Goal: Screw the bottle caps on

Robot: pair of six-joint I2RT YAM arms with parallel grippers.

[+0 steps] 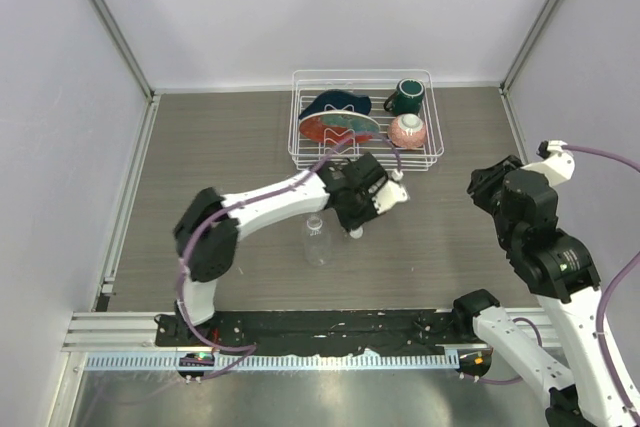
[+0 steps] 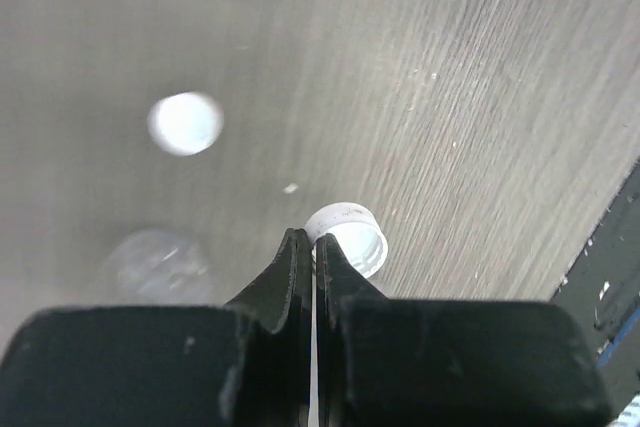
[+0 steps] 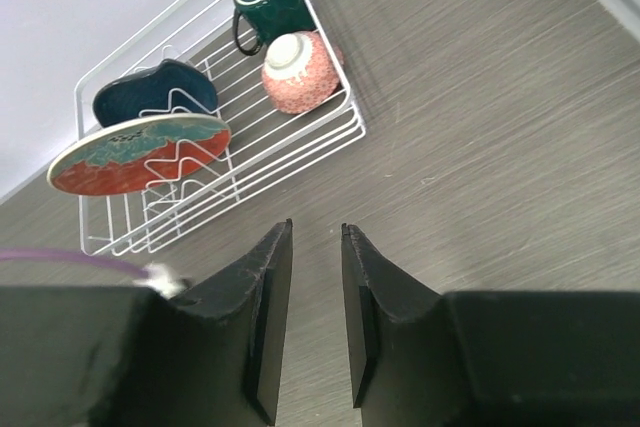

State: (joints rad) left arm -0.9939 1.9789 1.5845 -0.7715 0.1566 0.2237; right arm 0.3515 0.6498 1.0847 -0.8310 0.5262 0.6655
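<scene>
A white bottle cap (image 2: pixel 348 236) is held above the wood-grain table. My left gripper (image 2: pixel 314 238) is shut, its tips pinching the near wall of that cap. In the top view the left gripper (image 1: pixel 356 230) reaches down just right of a clear plain bottle (image 1: pixel 317 240) that stands upright without a cap. That bottle shows as a blur (image 2: pixel 156 263) at the lower left of the left wrist view. A blurred white round thing (image 2: pixel 185 123) lies farther out; I cannot tell what it is. My right gripper (image 3: pixel 316 228) hangs above bare table, jaws a little apart, nothing between them.
A white wire dish rack (image 1: pixel 362 119) stands at the back with a dark green mug (image 1: pixel 406 97), a pink bowl (image 1: pixel 408 131), a red patterned plate (image 1: pixel 338 128) and a dark blue dish (image 1: pixel 335 104). The right arm (image 1: pixel 530 217) is raised at the right side.
</scene>
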